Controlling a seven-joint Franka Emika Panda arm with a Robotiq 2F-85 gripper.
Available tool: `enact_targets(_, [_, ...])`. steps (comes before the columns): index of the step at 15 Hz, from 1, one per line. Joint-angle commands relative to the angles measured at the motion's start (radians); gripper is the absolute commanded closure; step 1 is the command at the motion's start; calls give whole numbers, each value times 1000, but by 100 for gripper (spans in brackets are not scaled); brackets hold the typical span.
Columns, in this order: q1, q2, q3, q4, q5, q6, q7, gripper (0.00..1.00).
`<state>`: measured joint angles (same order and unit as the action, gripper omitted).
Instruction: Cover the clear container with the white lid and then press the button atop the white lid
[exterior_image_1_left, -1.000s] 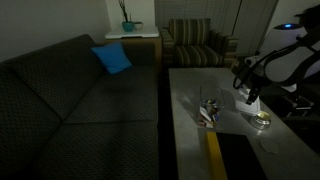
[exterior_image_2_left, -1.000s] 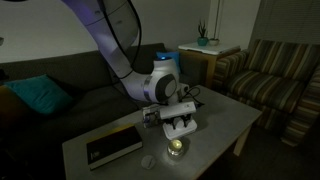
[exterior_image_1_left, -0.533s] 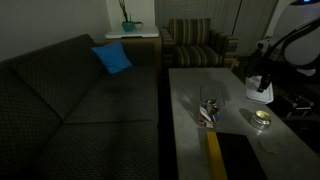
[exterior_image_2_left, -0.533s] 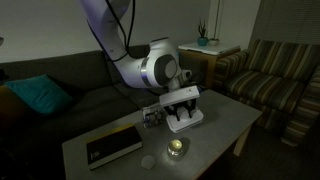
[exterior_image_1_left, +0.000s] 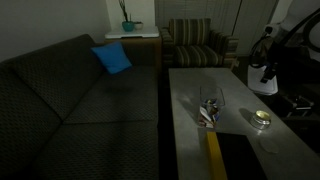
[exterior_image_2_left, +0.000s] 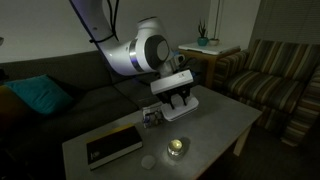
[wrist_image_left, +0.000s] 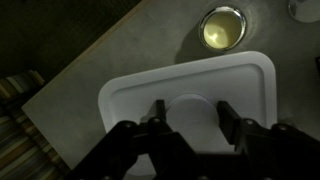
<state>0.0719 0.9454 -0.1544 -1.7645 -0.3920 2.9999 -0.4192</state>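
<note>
Closest to us, in the wrist view, the gripper (wrist_image_left: 191, 106) has its two fingers (wrist_image_left: 158, 108) set on either side of the raised round button (wrist_image_left: 190, 98) in the middle of the white lid (wrist_image_left: 130, 95), and we judge it is pinching the lid there. The dark band under the lid's near edge suggests it hangs clear of the table (wrist_image_left: 100, 40) rather than lying on it. Just past the lid sits a small round yellowish object (wrist_image_left: 222, 28), apart from it. In an exterior view the lid (exterior_image_2_left: 186, 108) hangs under the gripper, and the clear container (exterior_image_2_left: 152, 117) stands on the table beside it, uncovered, near a dark book (exterior_image_2_left: 112, 146). The same gap shows from another angle, with the container (exterior_image_1_left: 210, 108) well apart from the lid (exterior_image_1_left: 265, 88). So we take it that the lid is picked up, while moving it over the container, seating it and pressing the button are all left. The room is dim: we cannot make out what the container holds, nor see its rim plainly. The fingers hide the button's sides, so we cannot confirm actual contact, and the lid's near edge is lost behind the gripper body in the wrist view
</note>
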Motion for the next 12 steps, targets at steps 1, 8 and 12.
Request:
enact_targets(1, [-3,-102,23,-114,-37,57,10,71])
enact_targets(8, [-9,-166,108,-170,-69,96,-33,71])
enact_targets(12, [-34,-156,205,-153,-87,83,-91,71])
